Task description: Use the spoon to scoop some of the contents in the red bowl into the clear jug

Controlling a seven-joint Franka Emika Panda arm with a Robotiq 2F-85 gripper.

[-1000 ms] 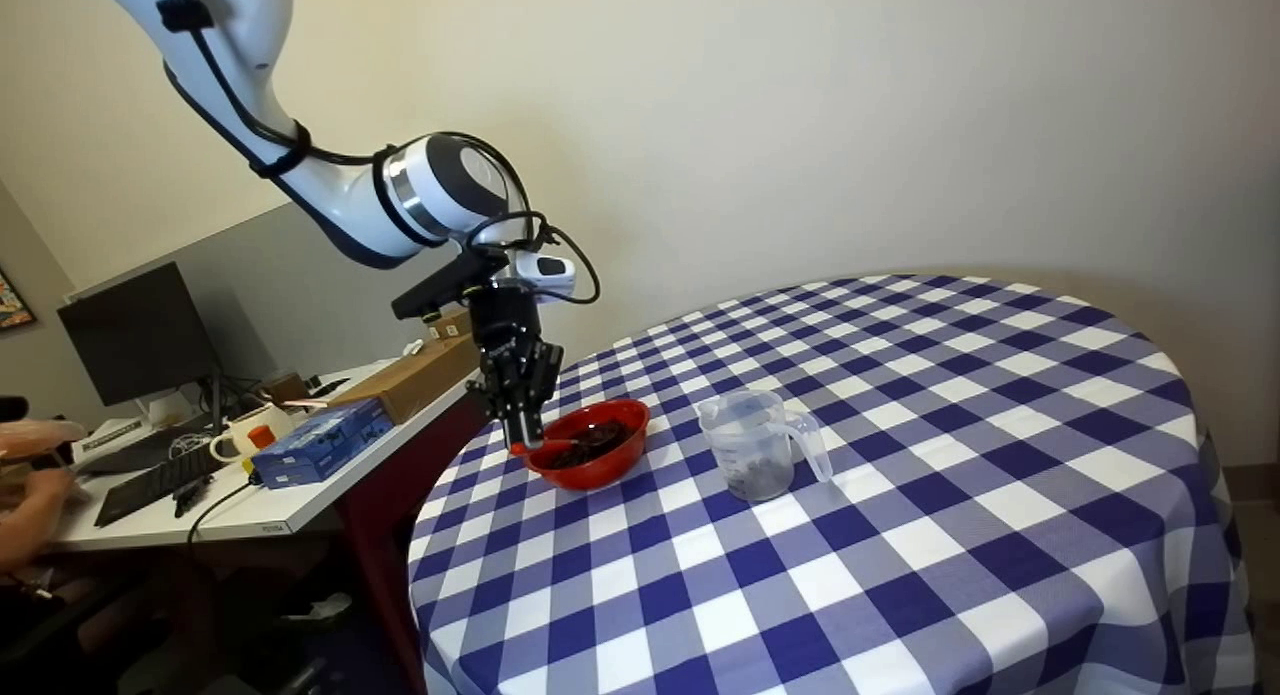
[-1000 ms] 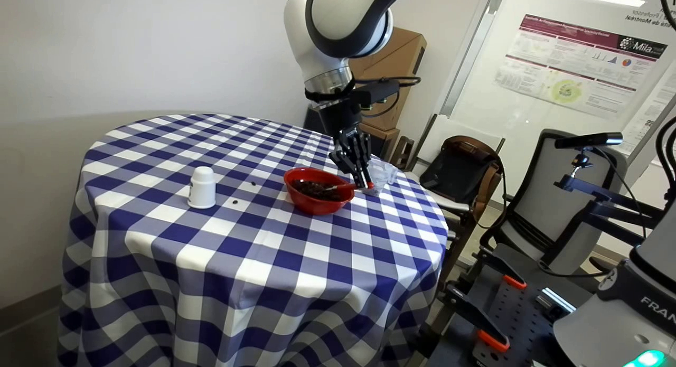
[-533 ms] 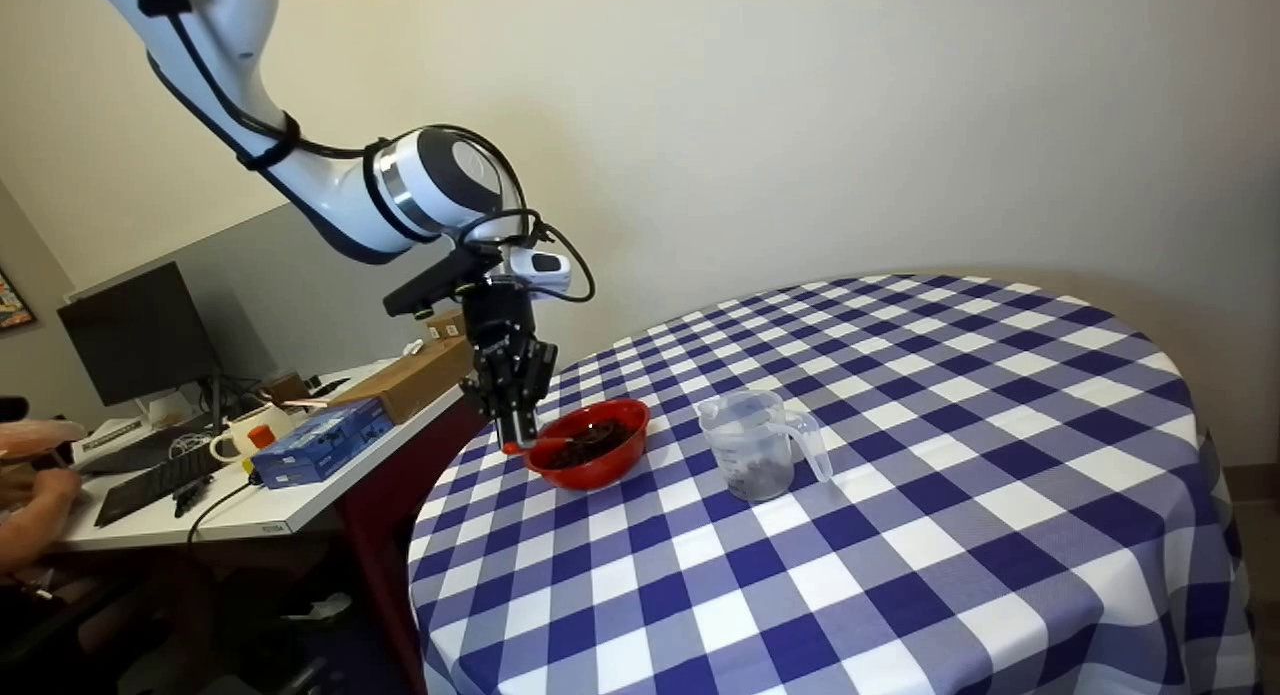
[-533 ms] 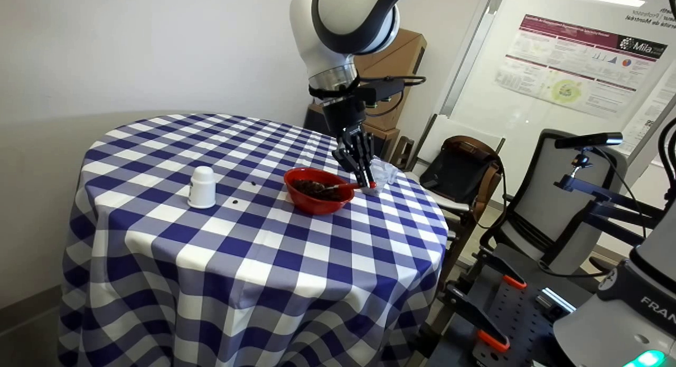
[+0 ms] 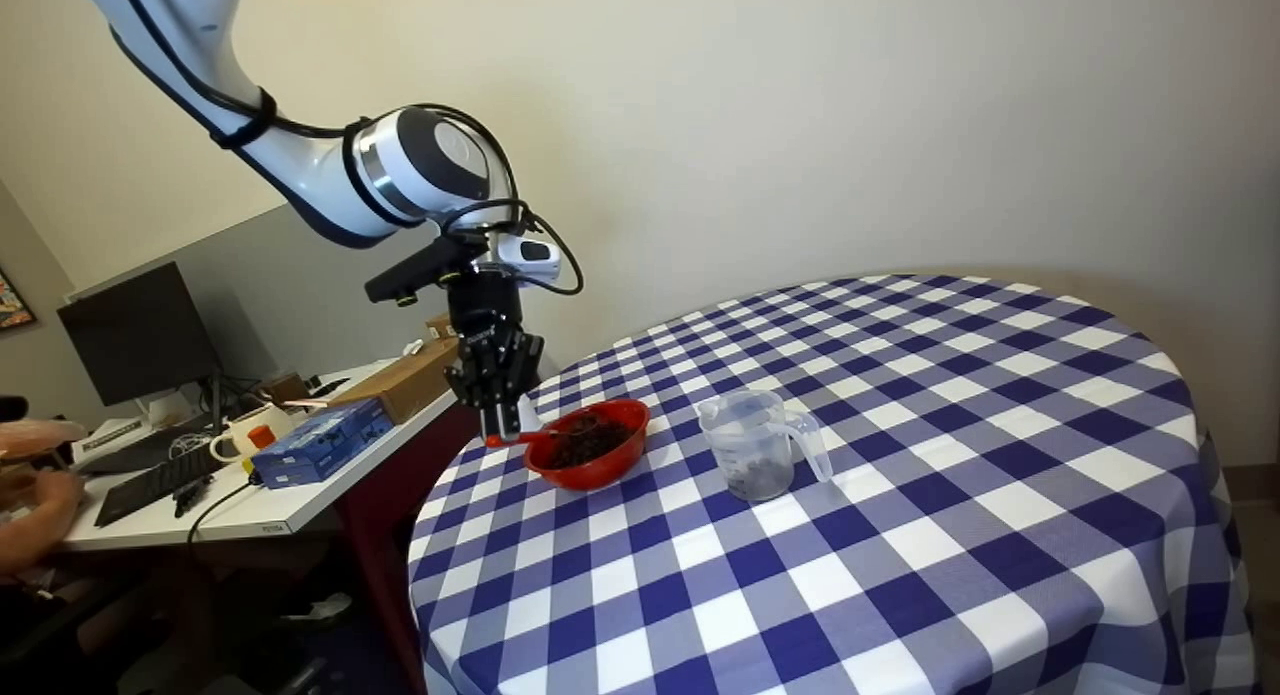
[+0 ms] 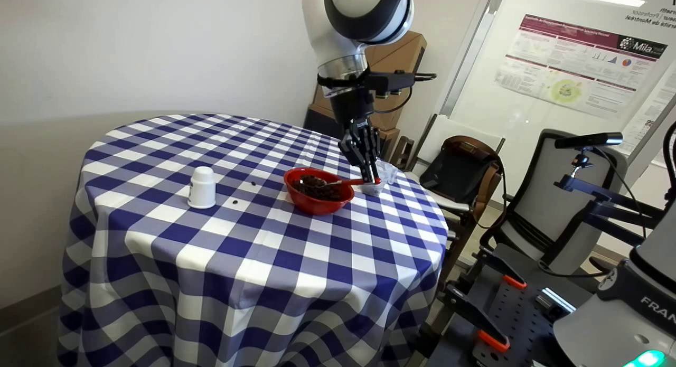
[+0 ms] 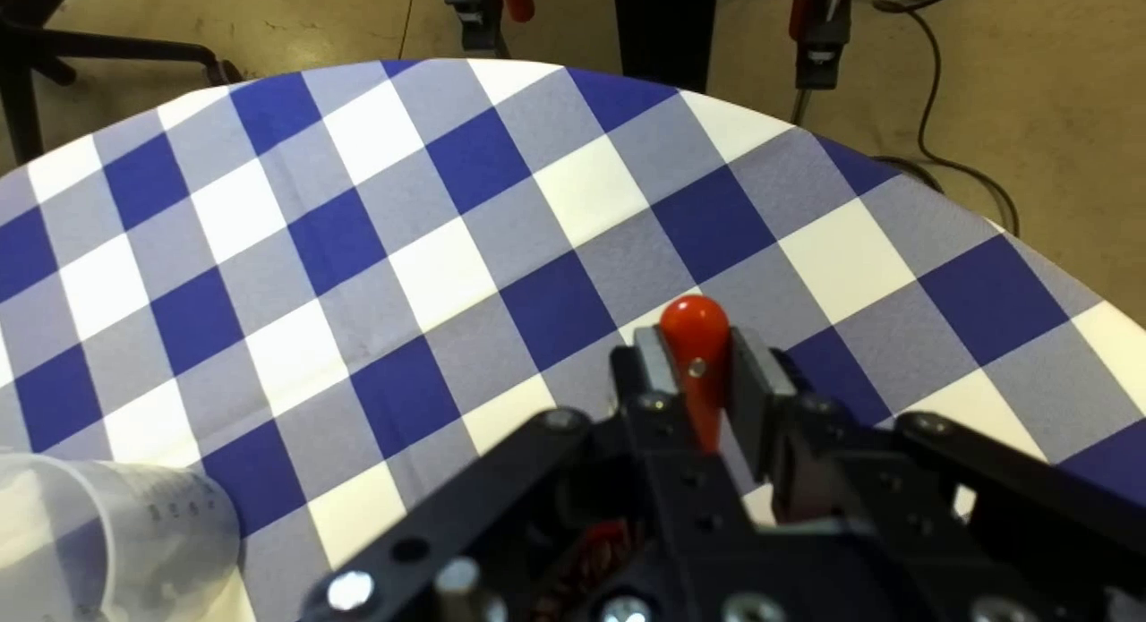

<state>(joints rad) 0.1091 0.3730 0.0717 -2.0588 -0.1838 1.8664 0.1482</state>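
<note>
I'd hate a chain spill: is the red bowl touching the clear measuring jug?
Apart: an exterior view shows checked tablecloth between the red bowl and the clear measuring jug.

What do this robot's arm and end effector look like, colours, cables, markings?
The Franka arm is white and rounded, with dark trim, a silver ring and a black cable strapped along it. Its pale base, cut off by the picture's edge, shows "FRAN" and a teal light. The end effector is black and angular, with shiny bolts and grey fingertips.

Jaws gripping spoon [image 5: 537,436], contents [image 5: 595,447] in red bowl [image 5: 592,479], clear jug [image 5: 746,447]
</note>
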